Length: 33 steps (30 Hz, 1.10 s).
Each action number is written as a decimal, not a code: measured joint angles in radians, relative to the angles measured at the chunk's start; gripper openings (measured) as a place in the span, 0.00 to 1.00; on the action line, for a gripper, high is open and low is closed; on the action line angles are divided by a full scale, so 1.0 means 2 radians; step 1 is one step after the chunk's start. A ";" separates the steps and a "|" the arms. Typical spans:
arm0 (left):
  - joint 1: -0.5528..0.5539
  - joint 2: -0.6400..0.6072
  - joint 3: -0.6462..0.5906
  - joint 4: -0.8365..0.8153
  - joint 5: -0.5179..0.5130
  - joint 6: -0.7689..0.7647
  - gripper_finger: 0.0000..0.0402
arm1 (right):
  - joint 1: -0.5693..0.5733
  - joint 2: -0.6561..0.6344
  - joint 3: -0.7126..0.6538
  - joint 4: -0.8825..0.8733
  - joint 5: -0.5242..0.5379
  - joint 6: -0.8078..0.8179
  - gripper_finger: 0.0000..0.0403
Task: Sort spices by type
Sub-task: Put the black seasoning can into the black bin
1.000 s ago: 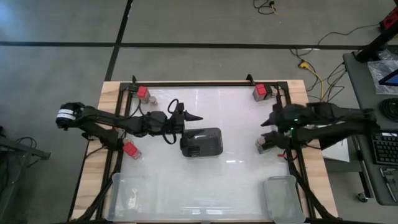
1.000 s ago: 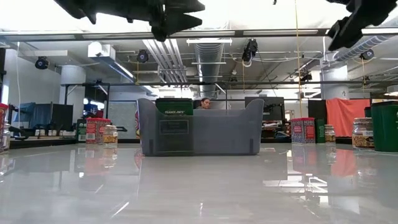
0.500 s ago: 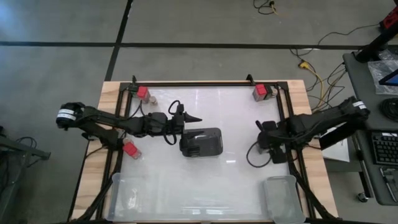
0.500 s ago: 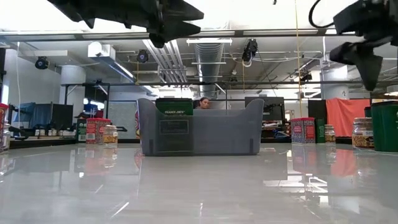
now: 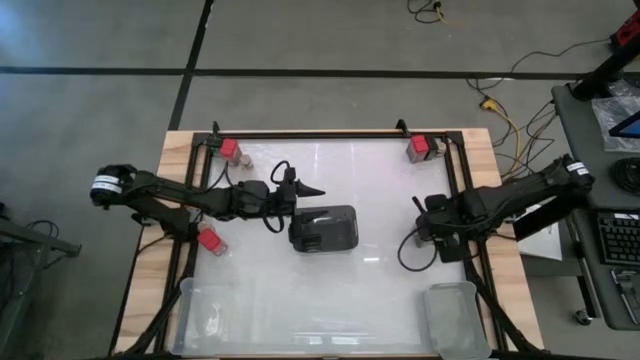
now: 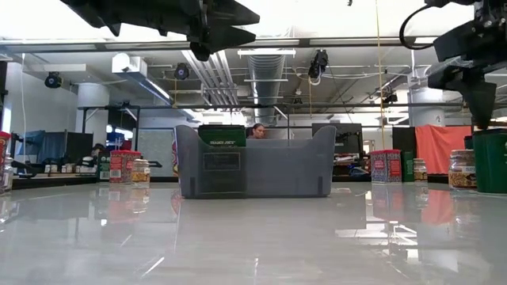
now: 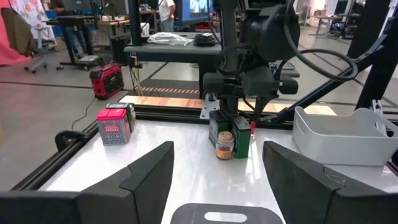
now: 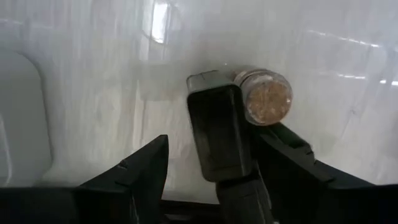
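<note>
At the right edge of the white tabletop (image 5: 380,190), the right gripper (image 5: 432,222) hangs nose-down over a small cluster of containers. Its jaws are open and hold nothing. The right wrist view looks straight down on a dark rectangular tin (image 8: 214,124) sitting between the two fingers, with the tiny round grey-brown jar with a tan top (image 8: 268,96) touching the tin's side, close to one finger. The nose-down pose looks like a line-up for a top grasp. I can't tell yet whether the tin or the jar is the target, because they are packed so tightly.

The left gripper (image 5: 310,189) hovers level over the middle of the tabletop, just beside the dark grey slotted holder (image 5: 325,228). It is open and empty and points across at the right arm's cluster, so it is probably parked out of the way while the right arm works.

Three red square spice boxes (image 5: 230,150) are scattered and unsorted. One is near each of the two corners at the top of the high view, and one is on the left edge under the left arm. Two clear plastic bins (image 5: 452,292) sit along the bottom edge, likely drop spots for the two kinds. The right bin looks empty, and what the left bin holds is unclear. Sorting is at an early stage.
</note>
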 joint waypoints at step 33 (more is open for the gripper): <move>0.000 0.000 0.000 -0.002 0.000 0.007 0.57 | 0.001 0.109 0.000 0.007 0.010 -0.003 0.53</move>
